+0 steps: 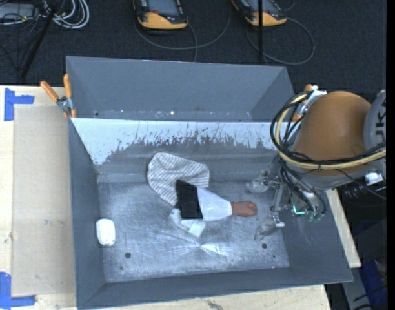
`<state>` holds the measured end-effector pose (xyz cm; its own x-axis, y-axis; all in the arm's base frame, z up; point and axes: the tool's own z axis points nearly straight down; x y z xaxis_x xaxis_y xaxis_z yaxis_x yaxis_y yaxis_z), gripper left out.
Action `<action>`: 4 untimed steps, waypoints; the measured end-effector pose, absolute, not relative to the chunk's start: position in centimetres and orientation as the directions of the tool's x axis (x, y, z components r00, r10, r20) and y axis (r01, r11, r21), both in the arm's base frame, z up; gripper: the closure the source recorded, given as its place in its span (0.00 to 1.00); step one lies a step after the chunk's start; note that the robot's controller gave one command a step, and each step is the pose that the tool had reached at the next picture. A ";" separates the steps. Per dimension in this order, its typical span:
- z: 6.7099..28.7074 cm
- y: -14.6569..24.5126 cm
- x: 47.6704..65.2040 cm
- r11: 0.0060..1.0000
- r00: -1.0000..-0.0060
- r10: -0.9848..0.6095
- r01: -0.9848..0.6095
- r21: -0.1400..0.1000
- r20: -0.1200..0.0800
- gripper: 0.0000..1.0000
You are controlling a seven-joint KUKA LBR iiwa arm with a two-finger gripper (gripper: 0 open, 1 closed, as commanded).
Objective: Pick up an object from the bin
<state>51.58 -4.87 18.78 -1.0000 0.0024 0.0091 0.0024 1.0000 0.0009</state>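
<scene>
My gripper (263, 206) sits low at the right side of the bin, open, with one fingertip (256, 186) toward the back and the other toward the front. Just left of the gap lies a brown stub handle (244, 209) joined to a white piece (213, 207); its tip points at the gap, and nothing is between the fingers. Black bristles extend from the left end of the white piece, partly over a crumpled grey-and-white striped cloth (173, 175).
A small white rounded lump (105, 231) lies alone near the left wall. A bright glare (199, 243) spreads across the scuffed metal floor in front of the white piece. The arm's brown dome and cables hang over the right rim.
</scene>
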 end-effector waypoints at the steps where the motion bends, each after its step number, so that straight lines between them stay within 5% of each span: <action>1: 19.1 -4.9 51.7 1.000 -1.000 0.001 0.001 0.000 0.002 0.00; 3: 10.5 -5.0 55.1 0.999 -0.999 0.039 0.039 0.001 -0.003 0.00; 4: 7.6 -7.0 58.4 0.995 -0.995 0.104 0.104 0.003 0.007 1.00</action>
